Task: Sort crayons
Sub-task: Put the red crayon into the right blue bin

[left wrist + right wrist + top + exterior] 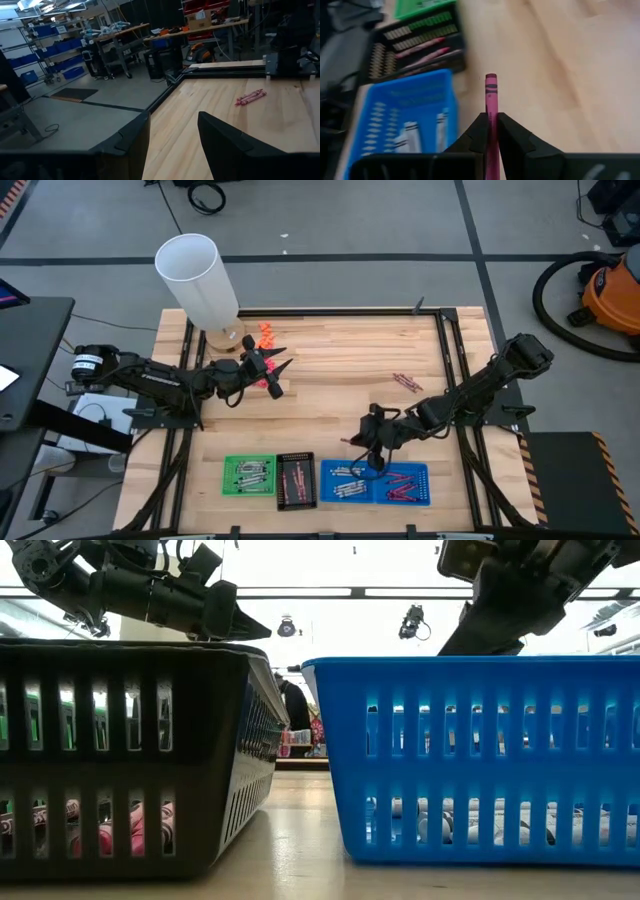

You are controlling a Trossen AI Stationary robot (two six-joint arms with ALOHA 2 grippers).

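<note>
On the left, the left hand [268, 370] is hovering over the back part of the wooden tabletop [340, 370], its fingers [225, 145] standing spread with nothing between them, just beside a white cylinder [198, 280] and some small orange lumps [266, 333]. Along the front edge, a green tray [248, 476] is holding grey crayons, a black tray [295, 480] next to it is holding magenta ones, and two blue trays [374, 482] are sitting further right, one with grey sticks and one with red. Above the blue trays, the right hand [374, 456] is pinching a magenta crayon [491, 100] between its pressed-together fingers [512, 135], the stick's free end pointing out over bare wood just beside the blue tray's rim. Farther right and well apart, a small bunch of red crayons [406, 381] is lying loose on the tabletop.
</note>
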